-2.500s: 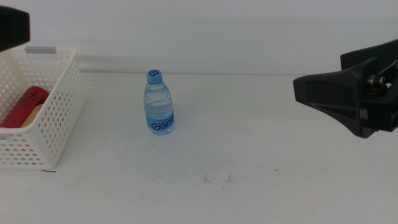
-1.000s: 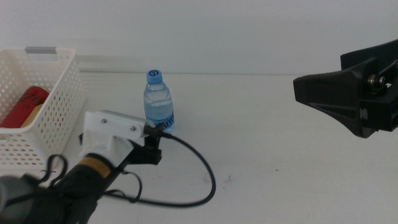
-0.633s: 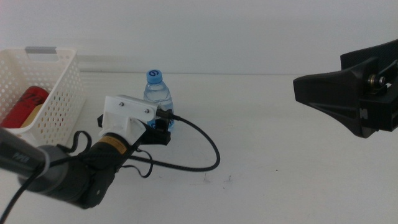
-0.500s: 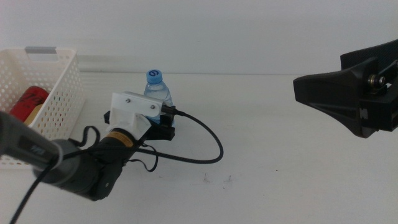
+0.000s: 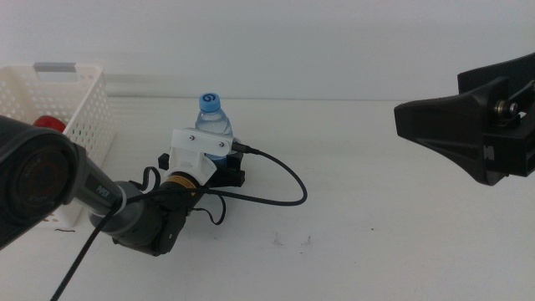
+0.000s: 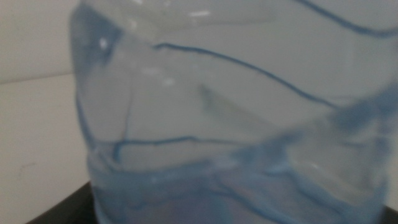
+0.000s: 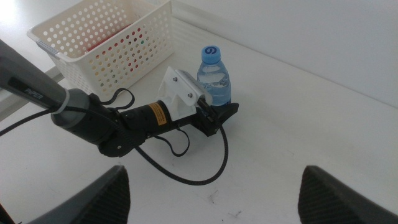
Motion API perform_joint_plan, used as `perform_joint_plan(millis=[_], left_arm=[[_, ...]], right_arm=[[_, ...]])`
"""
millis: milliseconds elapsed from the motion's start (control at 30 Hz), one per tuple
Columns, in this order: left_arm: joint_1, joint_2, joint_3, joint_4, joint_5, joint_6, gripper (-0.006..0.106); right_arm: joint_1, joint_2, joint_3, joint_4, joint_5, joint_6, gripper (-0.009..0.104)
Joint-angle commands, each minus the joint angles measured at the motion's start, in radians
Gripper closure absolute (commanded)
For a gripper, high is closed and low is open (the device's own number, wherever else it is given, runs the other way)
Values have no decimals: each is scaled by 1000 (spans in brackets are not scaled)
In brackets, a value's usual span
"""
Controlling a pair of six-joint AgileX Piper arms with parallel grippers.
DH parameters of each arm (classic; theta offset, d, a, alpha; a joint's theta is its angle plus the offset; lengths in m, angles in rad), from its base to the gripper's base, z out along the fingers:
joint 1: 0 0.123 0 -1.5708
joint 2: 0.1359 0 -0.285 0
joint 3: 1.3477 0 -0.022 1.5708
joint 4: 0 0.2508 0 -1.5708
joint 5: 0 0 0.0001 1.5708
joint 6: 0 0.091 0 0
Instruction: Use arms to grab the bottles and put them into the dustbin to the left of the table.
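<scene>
Left pincer (image 5: 227,171) spread around water bottle (image 5: 214,123) base, low on desk (image 5: 376,242) for a steady grasp; right pincer (image 7: 211,186) spread, waiting.

My middle camera looks forward and down across the tabletop (image 5: 376,251) toward the far wall. My left wrist camera sits so near the water bottle (image 6: 230,124) that the clear plastic fills its frame. My right wrist camera hangs high, looking down on the same bottle (image 7: 214,78), my left arm (image 7: 112,127) and the basket (image 7: 99,37), all shared with the middle view.
</scene>
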Motion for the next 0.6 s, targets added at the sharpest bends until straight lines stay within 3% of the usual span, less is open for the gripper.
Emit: perform_joint_plan(millis=[0,133,300,433,567], left_arm=[[3,6,-14,-26,-13,17,8],[3,-1,-4,-28,-13,40,25],[-9,-158,130,29,29,9,69],[-29,-421,220,33,301,-13,99],[-39,-700,172,44,811,-29,102]], right_arm=[[0,-3,0,-7,-6,-3,5],[0,-3,0,-7,-6,-3,5],[0,-3,0,-7,-6,-3,5],[0,-3,0,-7,-6,-3,5],[0,-3,0,-7,-6,-3,5]])
